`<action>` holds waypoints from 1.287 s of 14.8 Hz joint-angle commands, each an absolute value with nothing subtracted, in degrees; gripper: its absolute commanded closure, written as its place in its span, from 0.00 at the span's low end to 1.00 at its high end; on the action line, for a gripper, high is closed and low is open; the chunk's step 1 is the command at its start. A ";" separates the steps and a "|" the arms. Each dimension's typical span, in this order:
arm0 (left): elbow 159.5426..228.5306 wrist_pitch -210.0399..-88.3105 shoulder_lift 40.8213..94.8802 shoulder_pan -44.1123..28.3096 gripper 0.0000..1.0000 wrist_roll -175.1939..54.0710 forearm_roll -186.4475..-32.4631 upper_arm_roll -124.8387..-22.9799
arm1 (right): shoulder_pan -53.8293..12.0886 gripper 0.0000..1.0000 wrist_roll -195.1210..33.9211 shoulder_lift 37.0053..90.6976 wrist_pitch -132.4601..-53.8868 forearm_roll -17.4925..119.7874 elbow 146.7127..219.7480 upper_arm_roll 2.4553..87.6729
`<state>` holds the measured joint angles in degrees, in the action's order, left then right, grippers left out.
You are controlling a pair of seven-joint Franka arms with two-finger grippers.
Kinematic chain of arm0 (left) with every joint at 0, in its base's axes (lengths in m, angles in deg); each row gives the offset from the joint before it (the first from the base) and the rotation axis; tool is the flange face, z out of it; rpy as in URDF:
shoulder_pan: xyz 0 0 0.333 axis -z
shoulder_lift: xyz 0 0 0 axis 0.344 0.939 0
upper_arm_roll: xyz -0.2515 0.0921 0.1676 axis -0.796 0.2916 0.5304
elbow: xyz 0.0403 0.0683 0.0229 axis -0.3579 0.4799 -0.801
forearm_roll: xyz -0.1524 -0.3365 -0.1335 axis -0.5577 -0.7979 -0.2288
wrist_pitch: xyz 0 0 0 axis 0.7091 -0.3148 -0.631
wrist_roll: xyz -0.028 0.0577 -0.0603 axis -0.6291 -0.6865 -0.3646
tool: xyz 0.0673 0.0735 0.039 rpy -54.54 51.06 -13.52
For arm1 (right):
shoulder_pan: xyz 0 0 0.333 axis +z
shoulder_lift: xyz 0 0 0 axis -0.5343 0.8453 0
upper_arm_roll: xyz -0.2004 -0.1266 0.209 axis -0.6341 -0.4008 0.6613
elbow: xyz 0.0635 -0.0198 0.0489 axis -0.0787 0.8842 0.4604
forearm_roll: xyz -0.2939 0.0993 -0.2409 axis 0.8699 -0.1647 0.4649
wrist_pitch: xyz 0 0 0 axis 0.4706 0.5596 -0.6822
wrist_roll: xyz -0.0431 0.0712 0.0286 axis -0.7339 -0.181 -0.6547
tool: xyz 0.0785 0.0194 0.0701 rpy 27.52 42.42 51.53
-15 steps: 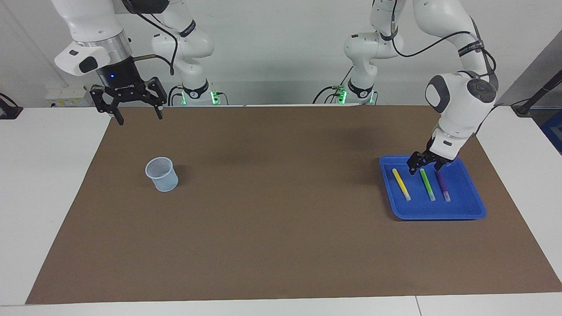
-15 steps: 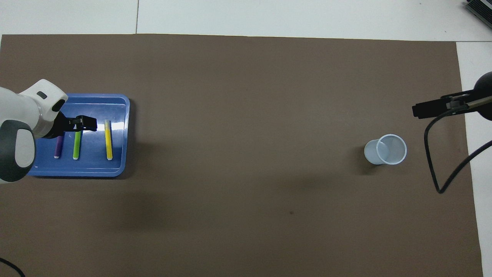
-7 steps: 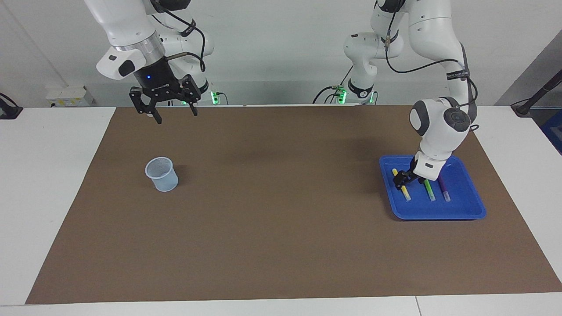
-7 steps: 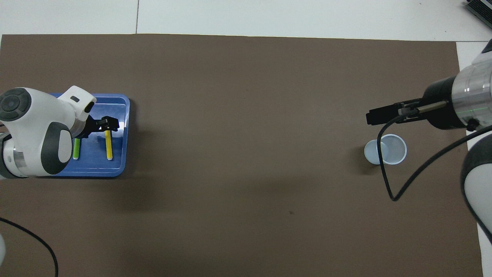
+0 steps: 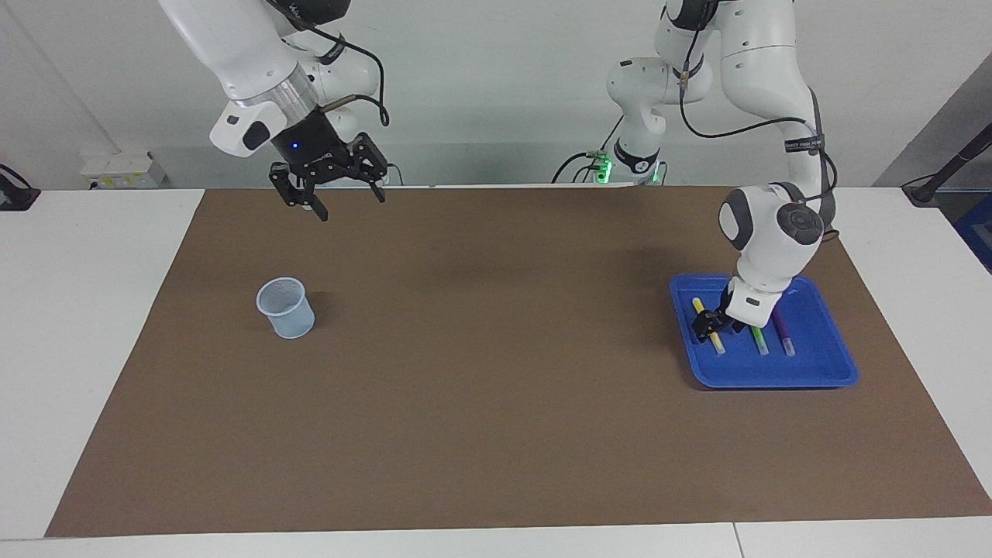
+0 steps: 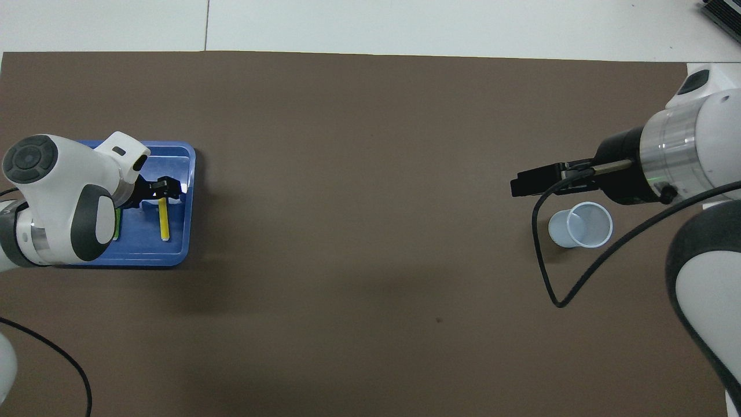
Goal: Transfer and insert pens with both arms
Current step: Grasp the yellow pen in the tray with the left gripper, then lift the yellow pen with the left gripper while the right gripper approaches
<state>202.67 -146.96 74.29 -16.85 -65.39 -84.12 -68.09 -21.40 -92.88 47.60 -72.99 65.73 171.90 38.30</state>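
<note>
Blue tray (image 5: pixel 821 372), at the brown mat's (image 5: pixel 496 434) edge toward the left arm's end of the worktop: yellow pen (image 5: pixel 716 339), green pen (image 5: pixel 759 341), purple pen (image 5: pixel 784 335), parallel and apart. Left gripper (image 5: pixel 714 322) low at the yellow pen, fingers straddling it; grasp cannot be told. Right gripper (image 5: pixel 347 197) aloft, fingers spread, at eleven o'clock from the mesh cup (image 5: pixel 286 308). Mat's middle open.

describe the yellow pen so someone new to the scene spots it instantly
Find the shallow blue plastic tray on the brown mat toward the left arm's end of the table. Three slim marker pens lie side by side in it; the left tool is down at one of them. That is the yellow marker pen, the outermost one, closest to the table's middle, beside the bright green pen.
</note>
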 commanded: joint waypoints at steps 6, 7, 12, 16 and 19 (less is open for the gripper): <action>204.46 -148.08 74.05 -16.34 0.81 -64.93 -84.32 -67.54 | -18.14 0.00 -105.55 45.79 -79.98 54.24 177.56 38.21; 204.28 -147.38 74.05 -16.34 1.00 -64.93 -84.32 -67.54 | -17.80 0.00 -106.52 45.79 -80.25 54.05 177.56 38.21; 200.61 -142.40 74.05 -16.25 1.00 -64.23 -84.41 -67.54 | -13.49 0.00 -107.41 45.78 -82.62 52.83 178.35 38.30; 191.37 -128.41 73.26 -16.08 1.00 -56.87 -84.76 -67.80 | -9.89 0.00 -107.32 45.79 -90.78 47.91 183.35 38.30; 190.22 -121.73 69.76 -15.46 1.00 -49.31 -89.05 -68.16 | -9.44 0.00 -107.23 45.70 -94.84 40.71 186.00 38.30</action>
<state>190.64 -126.26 72.30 -16.47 -54.08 -86.29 -68.67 -9.40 -107.14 47.44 -92.36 44.54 182.80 38.41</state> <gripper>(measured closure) 0.833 0.000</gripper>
